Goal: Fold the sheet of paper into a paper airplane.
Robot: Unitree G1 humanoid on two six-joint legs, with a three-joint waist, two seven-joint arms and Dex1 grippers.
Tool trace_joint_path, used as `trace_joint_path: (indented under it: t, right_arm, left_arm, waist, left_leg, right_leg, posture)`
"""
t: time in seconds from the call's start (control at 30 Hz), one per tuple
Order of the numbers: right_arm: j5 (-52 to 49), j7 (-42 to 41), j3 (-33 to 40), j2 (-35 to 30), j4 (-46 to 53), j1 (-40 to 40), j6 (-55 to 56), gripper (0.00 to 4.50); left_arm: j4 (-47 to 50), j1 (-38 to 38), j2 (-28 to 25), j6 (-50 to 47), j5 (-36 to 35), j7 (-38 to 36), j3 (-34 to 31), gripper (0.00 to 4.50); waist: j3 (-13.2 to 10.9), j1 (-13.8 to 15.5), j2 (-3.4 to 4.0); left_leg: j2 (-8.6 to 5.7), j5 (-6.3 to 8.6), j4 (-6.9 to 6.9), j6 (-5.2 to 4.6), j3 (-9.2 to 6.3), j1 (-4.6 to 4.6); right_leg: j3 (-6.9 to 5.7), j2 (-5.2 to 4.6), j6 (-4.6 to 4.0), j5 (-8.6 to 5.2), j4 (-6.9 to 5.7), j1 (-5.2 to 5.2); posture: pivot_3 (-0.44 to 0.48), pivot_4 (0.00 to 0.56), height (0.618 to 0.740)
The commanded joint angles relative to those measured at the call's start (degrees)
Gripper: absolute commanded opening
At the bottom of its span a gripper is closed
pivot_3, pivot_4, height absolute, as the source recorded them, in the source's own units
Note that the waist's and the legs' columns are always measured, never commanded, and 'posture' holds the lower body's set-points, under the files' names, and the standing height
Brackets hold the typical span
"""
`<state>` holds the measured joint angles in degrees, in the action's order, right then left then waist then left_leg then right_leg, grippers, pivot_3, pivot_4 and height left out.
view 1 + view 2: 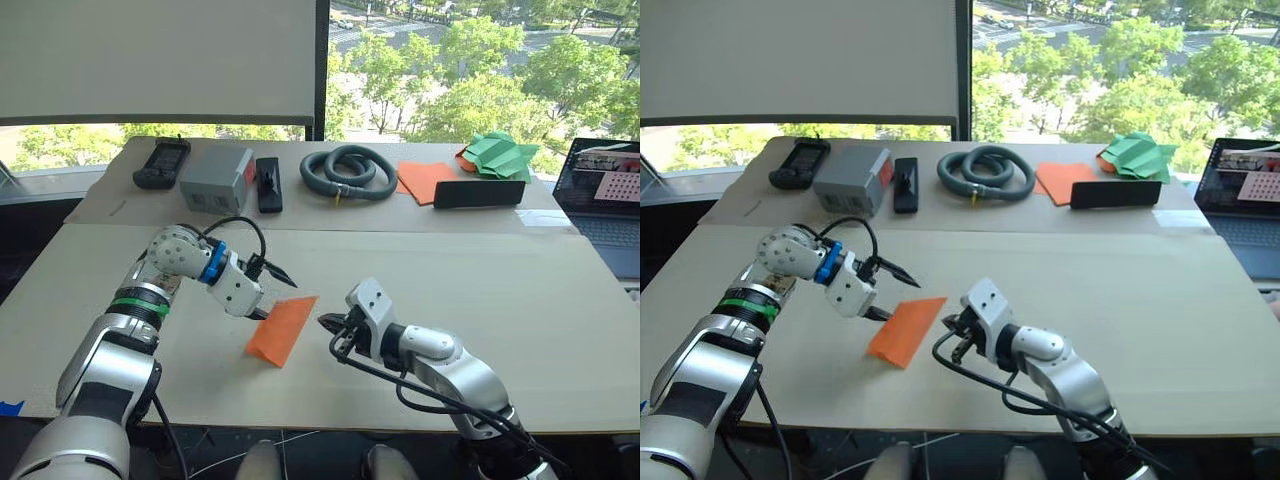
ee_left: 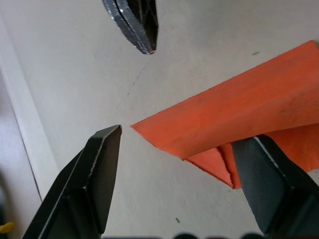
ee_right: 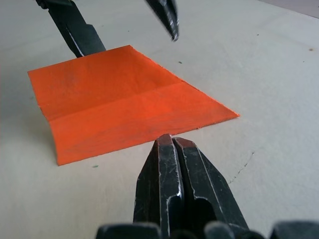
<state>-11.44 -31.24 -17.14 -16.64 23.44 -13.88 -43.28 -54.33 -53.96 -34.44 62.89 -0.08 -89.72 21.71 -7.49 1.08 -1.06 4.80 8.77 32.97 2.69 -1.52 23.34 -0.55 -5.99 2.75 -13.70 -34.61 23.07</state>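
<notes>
Orange paper is folded several times, nose corners in and then in half, and lies near the table's front middle. The left gripper (image 1: 268, 292) stands wide, one finger low at the left edge of the sheet of paper (image 1: 283, 329), the other raised; it holds nothing. The right gripper (image 1: 330, 322) has its fingers pressed together, tips just beside the sheet's right edge, holding nothing. Judged progress: past the middle. A lengthwise crease shows; wing folds remain. No paper airplane shape yet.
</notes>
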Motion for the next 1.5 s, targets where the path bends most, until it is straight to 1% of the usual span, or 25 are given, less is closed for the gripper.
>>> trace_joint_path:
  t: [0.03,0.13,0.23,0.27,0.33,0.4,0.47,0.5,0.53,0.57,0.6,0.63,0.67,0.73,0.8,0.87,0.97,1.0,1.03,1.13,1.27,1.33,1.4,1.5]
  right_arm:
    - [-0.29,1.5,0.82,0.69,1.68,-1.02,-0.24,0.0]
    - [-0.55,2.15,0.81,0.58,1.79,-0.88,-0.31,0.0]
    - [-0.86,2.5,1.3,0.19,2.23,-0.49,-0.36,0.0]
    - [-0.96,2.7,1.8,0.0,2.36,-0.35,-0.45,0.0]
    - [-1.1,3.08,2.42,-0.26,2.58,-0.12,-0.58,0.0]
    - [-1.33,3.78,3.86,-0.65,3.17,-0.03,-0.79,0.0]
    - [-1.76,4.94,6.7,-0.93,3.91,-0.34,-1.19,0.0]
    - [-2.01,5.71,8.43,-1.07,4.49,-0.57,-1.46,0.0]
    - [-2.21,6.3,10.07,-1.38,5.17,-0.78,-1.68,0.0]
    - [-2.64,6.29,11.17,-1.77,6.06,-0.69,-1.97,0.0]
    - [-2.81,6.26,11.62,-2.09,6.93,-0.41,-2.11,0.0]
    - [-2.94,6.21,11.76,-2.28,7.5,-0.25,-2.29,0.0]
    - [-3.08,6.14,11.81,-2.48,7.94,-0.09,-2.44,0.0]
    - [-3.28,6.03,11.88,-2.7,8.51,0.13,-2.73,0.0]
    - [-3.31,5.73,11.15,-3.46,9.11,0.44,-2.97,0.0]
    - [-3.12,5.6,10.24,-4.31,9.71,0.67,-3.14,0.0]
    - [-3.64,5.27,9.26,-4.63,10.67,0.98,-2.69,0.0]
    - [-3.77,5.12,9.03,-4.68,10.88,1.12,-2.44,0.47]
    - [-3.92,4.86,8.83,-4.79,11.1,1.27,-2.12,0.63]
    - [-3.66,2.59,6.98,-6.92,12.81,1.88,-0.43,1.61]
    - [-3.62,-0.71,2.29,-9.36,16.38,2.04,1.77,2.96]
    - [-0.85,-1.29,-1.24,-11.19,16.17,1.87,3.59,3.65]
    - [3.03,-0.19,-4.38,-12.2,14.13,1.56,5.71,3.65]
    - [8.91,3.9,-7.13,-11.31,9.4,1.05,8.46,3.65]
  left_arm:
    - [-3.47,-3.06,0.14,3.93,0.16,-1.65,0.86,2.35]
    - [-5.2,-3.65,0.28,5.67,1.5,-0.98,1.63,1.32]
    - [-5.96,-3.7,-0.59,6.03,5.0,1.2,2.56,0.26]
    - [-5.75,-3.52,-1.09,4.98,6.09,1.97,2.67,0.04]
    - [-5.15,-3.03,-1.76,3.14,7.2,3.07,2.6,0.04]
    - [-2.74,-1.24,-1.94,-4.75,6.8,5.42,1.08,0.04]
    - [5.75,2.34,-2.55,-22.15,5.43,7.26,-0.84,0.04]
    - [13.63,5.08,-3.44,-35.07,4.12,6.94,-1.67,0.04]
    - [23.4,8.0,-4.02,-50.69,2.62,7.02,-2.56,0.04]
    - [31.63,10.31,-2.94,-65.74,1.87,9.88,-3.96,0.04]
    - [38.88,12.57,-2.13,-77.82,1.04,12.29,-4.91,0.04]
    - [44.24,14.11,-1.57,-86.19,0.75,14.16,-5.58,0.04]
    - [49.29,16.33,-1.49,-91.99,1.04,15.39,-5.26,0.04]
    - [55.4,19.14,-0.85,-99.03,2.01,18.74,-4.6,0.04]
    - [58.39,20.65,1.0,-104.27,2.2,22.91,-4.44,0.04]
    - [60.2,21.41,1.38,-107.11,2.3,25.29,-4.06,0.04]
    - [63.42,23.23,0.67,-109.15,0.65,25.88,-3.69,0.83]
    - [64.37,23.51,0.57,-109.93,-0.03,26.08,-3.9,1.23]
    - [65.14,23.52,0.52,-110.82,-0.76,26.27,-4.27,1.51]
    - [67.78,23.27,0.24,-111.83,-5.59,25.51,-8.01,2.53]
    - [69.95,24.11,-3.15,-109.97,-10.54,24.48,-13.3,2.54]
    - [70.17,24.85,-4.96,-109.49,-12.28,24.24,-15.08,2.54]
    - [69.63,25.93,-6.78,-108.62,-13.65,23.79,-16.63,2.54]
    - [66.77,27.31,-8.92,-105.81,-13.22,25.22,-18.03,2.54]
  waist:
    - [0.0,-0.09,0.0]
    - [-0.01,-0.27,-0.01]
    - [-0.02,-0.25,-0.02]
    - [-0.02,-0.26,-0.03]
    - [-0.02,-0.28,-0.03]
    - [-0.02,-0.31,-0.03]
    - [-0.02,-0.31,-0.03]
    - [-0.03,-0.46,0.0]
    - [-0.03,-0.48,0.0]
    - [-0.04,-0.58,0.0]
    - [-0.04,-0.61,0.01]
    - [-0.04,-0.54,0.01]
    - [-0.03,-0.57,-0.02]
    - [-0.03,-0.71,-0.02]
    - [-0.03,-0.89,0.01]
    - [-0.04,-1.06,-0.01]
    - [-0.05,-1.51,-0.01]
    - [-0.05,-1.62,-0.01]
    - [-0.05,-1.71,-0.01]
    - [-0.05,-1.67,-0.02]
    - [-0.06,-1.84,-0.03]
    - [-0.06,-1.95,-0.04]
    - [-0.07,-1.92,-0.06]
    - [-0.09,-1.85,-0.11]
  left_leg:
    - [0.0,-0.01,0.0,-0.01,-0.01,0.0]
    - [0.0,-0.01,0.03,-0.02,-0.02,-0.02]
    - [0.0,-0.01,0.03,-0.02,-0.02,-0.02]
    - [0.01,-0.02,0.03,-0.03,-0.02,-0.01]
    - [0.01,-0.03,0.03,-0.05,-0.02,0.0]
    - [0.01,-0.04,0.03,-0.06,-0.03,-0.01]
    - [0.0,-0.05,0.05,-0.08,-0.03,-0.01]
    - [0.0,-0.06,0.04,-0.09,-0.03,-0.02]
    - [0.0,-0.07,0.03,-0.11,-0.03,-0.02]
    - [0.0,-0.08,0.02,-0.12,-0.03,-0.02]
    - [0.01,-0.09,0.02,-0.14,-0.04,-0.01]
    - [0.0,-0.1,0.03,-0.15,-0.05,-0.01]
    - [0.0,-0.11,0.03,-0.16,-0.06,-0.04]
    - [0.02,-0.11,0.03,-0.16,-0.09,-0.11]
    - [0.02,-0.1,0.02,-0.16,-0.14,-0.2]
    - [0.01,-0.1,0.0,-0.16,-0.14,-0.26]
    - [-0.02,-0.1,-0.01,-0.15,-0.15,-0.26]
    - [-0.02,-0.1,-0.01,-0.15,-0.14,-0.26]
    - [-0.03,-0.1,-0.01,-0.15,-0.14,-0.27]
    - [-0.08,-0.1,0.0,-0.15,-0.13,-0.22]
    - [-0.1,-0.09,0.01,-0.14,-0.13,-0.24]
    - [-0.09,-0.09,-0.01,-0.14,-0.12,-0.28]
    - [-0.1,-0.08,-0.03,-0.13,-0.12,-0.42]
    - [-0.09,0.05,-0.04,0.08,-0.1,-0.48]
  right_leg:
    - [0.0,0.01,-0.01,-0.01,-0.05,0.01]
    - [0.01,0.01,-0.01,-0.01,-0.16,0.01]
    - [0.02,0.0,-0.01,-0.02,-0.21,0.01]
    - [0.02,0.0,-0.01,-0.02,-0.23,0.01]
    - [0.02,0.0,-0.01,-0.02,-0.29,0.02]
    - [0.02,0.0,-0.01,-0.02,-0.32,0.03]
    - [0.04,0.0,-0.01,-0.02,-0.39,0.01]
    - [0.04,0.0,-0.01,-0.02,-0.39,0.01]
    - [0.08,0.0,-0.02,-0.02,-0.42,0.01]
    - [0.1,0.01,-0.02,-0.02,-0.44,0.0]
    - [0.1,0.04,-0.04,-0.03,-0.44,0.01]
    - [0.19,0.08,-0.04,-0.04,-0.45,-0.01]
    - [0.2,0.08,-0.03,-0.07,-0.46,-0.06]
    - [0.35,0.28,-0.03,-0.1,-0.43,-0.08]
    - [0.6,0.48,-0.04,-0.1,-0.44,-0.07]
    - [0.88,0.69,-0.04,-0.1,-0.44,-0.03]
    - [1.04,0.73,-0.04,-0.1,-0.42,0.05]
    - [1.08,0.74,-0.04,-0.1,-0.42,0.05]
    - [1.1,0.74,-0.04,-0.1,-0.41,0.05]
    - [1.16,0.74,-0.04,-0.1,-0.39,0.05]
    - [1.19,0.74,-0.05,-0.1,-0.3,0.08]
    - [1.21,0.75,-0.05,-0.1,-0.32,0.07]
    - [1.22,0.74,-0.06,-0.11,-0.29,0.09]
    - [1.21,0.72,-0.09,-0.13,-0.22,0.1]
  posture:
    - [0.0,0.15,0.704]
    - [0.0,0.15,0.704]
    - [0.0,0.15,0.704]
    - [0.0,0.15,0.704]
    - [0.0,0.15,0.704]
    - [0.0,0.15,0.704]
    - [0.0,0.15,0.704]
    - [0.0,0.15,0.704]
    - [0.0,0.15,0.704]
    - [0.0,0.15,0.704]
    - [0.0,0.15,0.704]
    - [0.0,0.15,0.704]
    - [0.0,0.15,0.704]
    - [0.0,0.15,0.704]
    - [0.0,0.15,0.704]
    - [0.0,0.15,0.704]
    - [0.0,0.15,0.704]
    - [0.0,0.15,0.704]
    - [0.0,0.15,0.704]
    - [0.0,0.15,0.704]
    - [0.0,0.15,0.704]
    - [0.0,0.15,0.704]
    - [0.0,0.15,0.704]
    - [0.0,0.15,0.704]
